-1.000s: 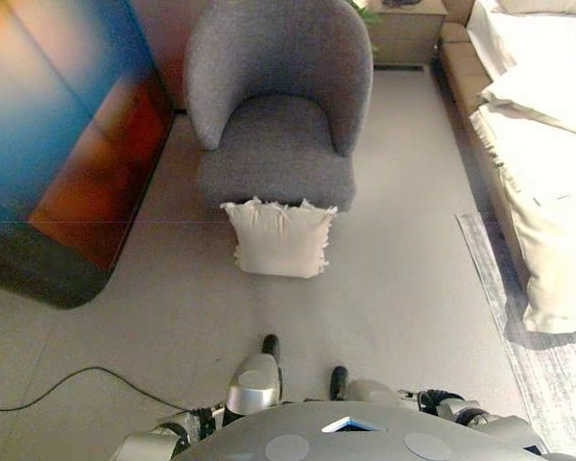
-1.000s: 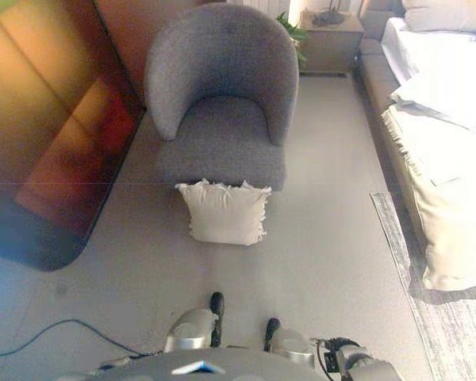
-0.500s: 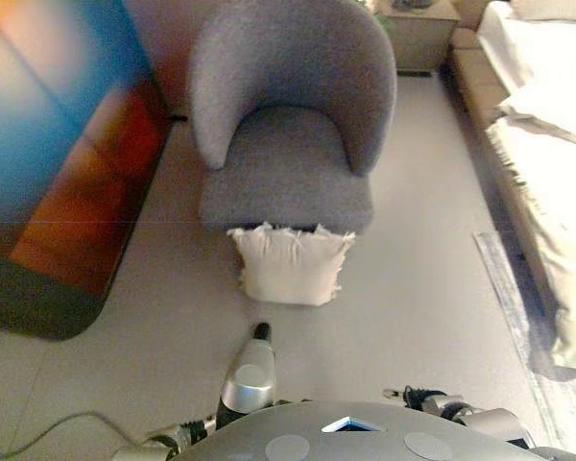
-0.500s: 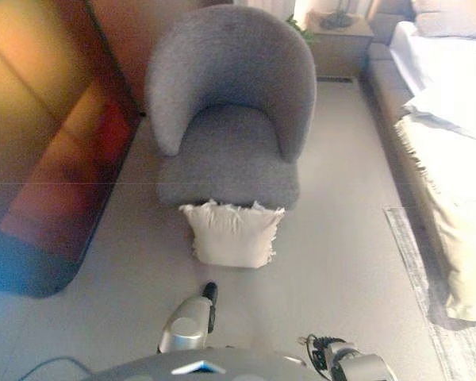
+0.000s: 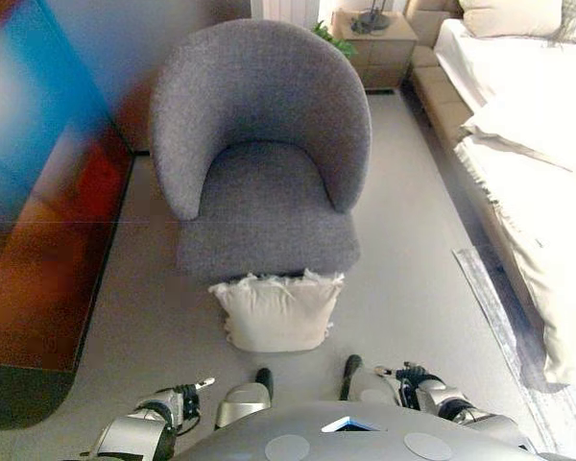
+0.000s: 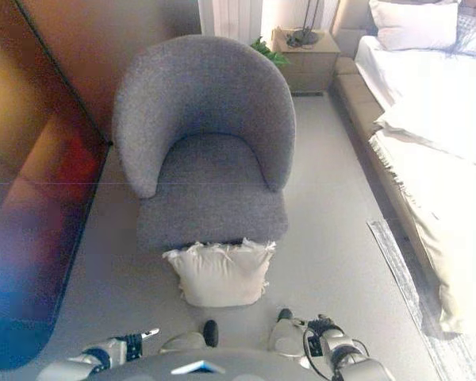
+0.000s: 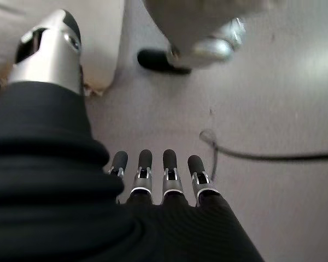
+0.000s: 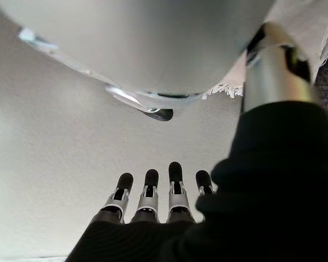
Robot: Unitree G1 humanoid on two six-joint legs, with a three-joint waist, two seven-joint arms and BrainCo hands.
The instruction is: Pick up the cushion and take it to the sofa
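Observation:
A cream cushion with fringed edges (image 5: 276, 312) stands on the floor, leaning against the front of a grey armchair (image 5: 259, 182). It lies just ahead of me, at the lower middle of the eye views. A corner of it shows in the left wrist view (image 7: 101, 43) and in the right wrist view (image 8: 317, 22). My left hand (image 7: 158, 180) hangs low at my side with straight fingers over bare floor, holding nothing. My right hand (image 8: 158, 191) does the same on the other side. Neither hand touches the cushion.
A bed with pale covers (image 5: 528, 144) runs along the right, with a rug edge (image 5: 499, 317) beside it. A nightstand (image 5: 370, 38) stands behind the armchair. A tall glossy dark panel (image 5: 38, 192) fills the left. A dark cable (image 7: 262, 155) lies on the floor to my left.
The camera has moved closer to the armchair, and the whole view has shifted. The cushion still leans on the armchair's front. My forearms now show at the bottom corners.

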